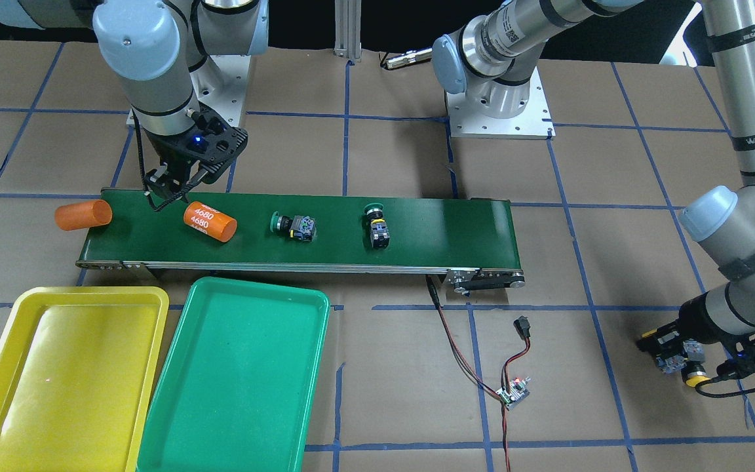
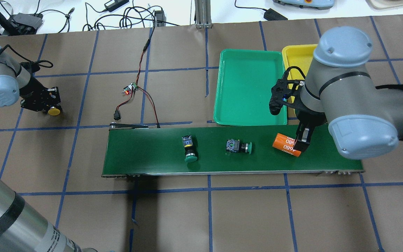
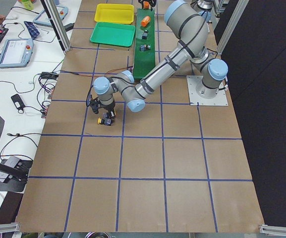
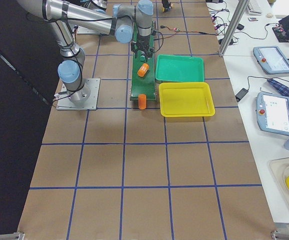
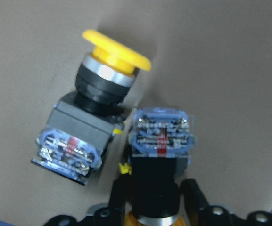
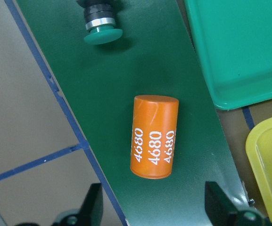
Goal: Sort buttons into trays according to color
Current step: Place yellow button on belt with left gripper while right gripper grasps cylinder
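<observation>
Over the brown, blue-taped table (image 1: 390,367) the right gripper (image 1: 169,195) hung released above the belt (image 1: 430,229) while the left gripper (image 5: 152,195) clenched a yellow button (image 5: 159,141)

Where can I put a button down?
Both the glossy yellow plastic tray and the green plastic tray are bare. The dark-green conveyor belt is free between its wired end and the nearest green-capped push-button. Crowded: around the orange 4680 cylinder under the right end effector.

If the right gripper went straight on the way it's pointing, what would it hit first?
Probably the orange 4680 cylinder, lying on the conveyor belt directly under the open right gripper; the gap between them is unclear.
</observation>
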`<action>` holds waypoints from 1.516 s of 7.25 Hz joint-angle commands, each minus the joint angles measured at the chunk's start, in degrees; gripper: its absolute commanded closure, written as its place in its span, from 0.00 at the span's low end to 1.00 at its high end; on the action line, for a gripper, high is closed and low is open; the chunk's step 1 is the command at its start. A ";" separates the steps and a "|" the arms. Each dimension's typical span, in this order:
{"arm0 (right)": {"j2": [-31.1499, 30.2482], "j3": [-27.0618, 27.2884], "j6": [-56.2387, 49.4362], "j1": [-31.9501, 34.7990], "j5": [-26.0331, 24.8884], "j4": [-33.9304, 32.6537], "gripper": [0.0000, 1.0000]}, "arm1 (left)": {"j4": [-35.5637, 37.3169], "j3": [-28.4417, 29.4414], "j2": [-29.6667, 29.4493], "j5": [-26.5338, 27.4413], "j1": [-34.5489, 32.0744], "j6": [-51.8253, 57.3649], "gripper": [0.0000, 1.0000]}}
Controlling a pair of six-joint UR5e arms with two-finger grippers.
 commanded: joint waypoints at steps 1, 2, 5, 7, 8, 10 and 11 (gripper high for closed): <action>-2.64 5.88 -10.79 -1.10 2.72 -7.14 0.18 | 0.17 -0.25 1.22 -0.18 0.00 1.40 1.00; -2.56 6.16 -11.62 -1.19 2.92 -7.25 0.12 | -1.14 -1.21 3.67 0.17 -1.48 1.32 1.00; -0.63 6.07 -12.07 -1.19 5.47 -7.42 0.00 | -13.17 -13.37 19.99 -2.96 -13.32 1.67 1.00; -0.10 6.42 -16.16 -0.93 5.55 -7.16 0.00 | -11.88 -22.98 28.44 -3.78 -21.32 1.06 1.00; 1.21 6.25 -18.81 -0.92 5.81 -7.60 0.00 | -11.87 -24.50 30.30 -3.70 -25.45 0.80 1.00; 2.36 7.38 -18.66 -0.92 5.64 -11.02 0.05 | -10.56 -26.08 30.50 -3.34 -29.96 -1.12 0.92; 2.28 9.39 -18.49 -1.01 5.64 -12.86 0.05 | -7.51 -27.66 29.19 -3.52 -30.23 -3.75 0.64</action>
